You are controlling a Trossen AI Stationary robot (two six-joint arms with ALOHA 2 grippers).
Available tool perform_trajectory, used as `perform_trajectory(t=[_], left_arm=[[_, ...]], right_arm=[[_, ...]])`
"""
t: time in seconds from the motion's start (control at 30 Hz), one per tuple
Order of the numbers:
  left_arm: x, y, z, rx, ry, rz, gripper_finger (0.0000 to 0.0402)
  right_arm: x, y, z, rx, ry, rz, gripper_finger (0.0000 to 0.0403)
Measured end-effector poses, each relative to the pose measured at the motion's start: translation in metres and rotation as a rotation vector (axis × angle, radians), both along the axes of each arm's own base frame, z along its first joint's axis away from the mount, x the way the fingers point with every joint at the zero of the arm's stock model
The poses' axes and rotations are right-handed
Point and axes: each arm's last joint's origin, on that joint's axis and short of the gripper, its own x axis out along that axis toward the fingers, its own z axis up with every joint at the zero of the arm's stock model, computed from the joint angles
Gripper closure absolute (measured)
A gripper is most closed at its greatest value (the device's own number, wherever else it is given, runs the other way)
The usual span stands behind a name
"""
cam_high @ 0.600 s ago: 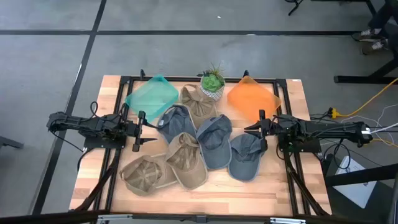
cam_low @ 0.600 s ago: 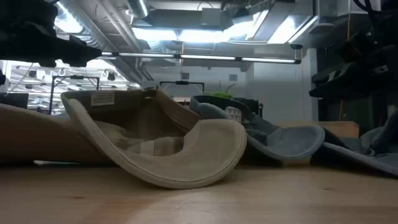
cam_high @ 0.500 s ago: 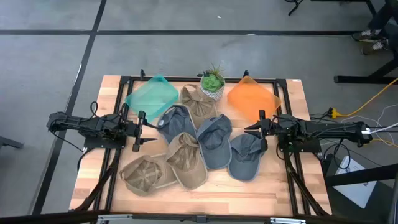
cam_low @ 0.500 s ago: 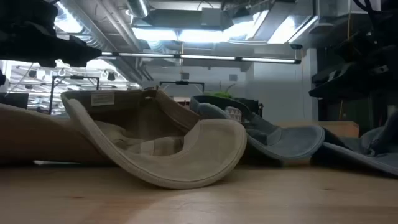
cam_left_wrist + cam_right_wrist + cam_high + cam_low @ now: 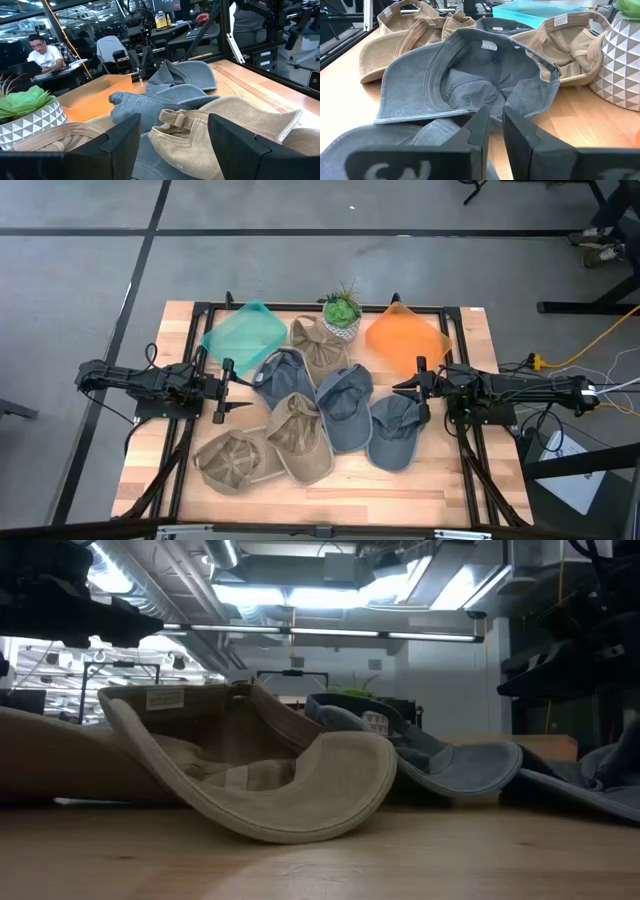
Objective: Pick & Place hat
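Overhead arrangement, read left to right across the high view. At centre left of the frame the left tool (image 5: 222, 393) hangs over the desk (image 5: 470, 480), its fingers spread wide with nothing between them; in its own wrist view the two dark fingers stand far apart. Just right of it, in the middle of the frame, lies the cluster of caps. A tan cap (image 5: 232, 460) sits at lower left of the pile, and a second tan cap (image 5: 300, 438) overlaps it. A grey cap (image 5: 282, 373) lies above these, closest to the left tool and directly along the line in which that tool faces. A third tan cap (image 5: 320, 346) lies at upper centre, beside the potted plant (image 5: 342, 312). Two further grey caps follow: one (image 5: 346, 406) at centre, and another (image 5: 393, 430) at lower right of the pile, just left of the right tool (image 5: 412, 391). In the right wrist view that tool's fingers are nearly closed, a narrow gap between them, gripping nothing. A teal bin (image 5: 242, 335) sits at upper left and an orange bin (image 5: 404, 335) at upper right.

Governing relation: each tool faces inward toward the pile. The left tool is nearer the first grey cap, the right tool nearer the lower-right grey cap. By judgement, either reach runs horizontally across the frame toward centre.
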Motion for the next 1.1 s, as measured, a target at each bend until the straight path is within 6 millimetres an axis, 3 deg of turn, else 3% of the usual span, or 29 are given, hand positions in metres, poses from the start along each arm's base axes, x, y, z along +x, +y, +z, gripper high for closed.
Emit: perform_trajectory(t=[1.0,1.1], left_arm=[[0.0,0.0,0.0,0.0,0.0,0.0,0.0176],[0.0,0.0,0.0,0.0,0.0,0.0,0.0176]], right_arm=[[0.0,0.0,0.0,0.0,0.0,0.0,0.035],[0.001,0.0,0.017,-0.001,-0.018,0.0,0.035]])
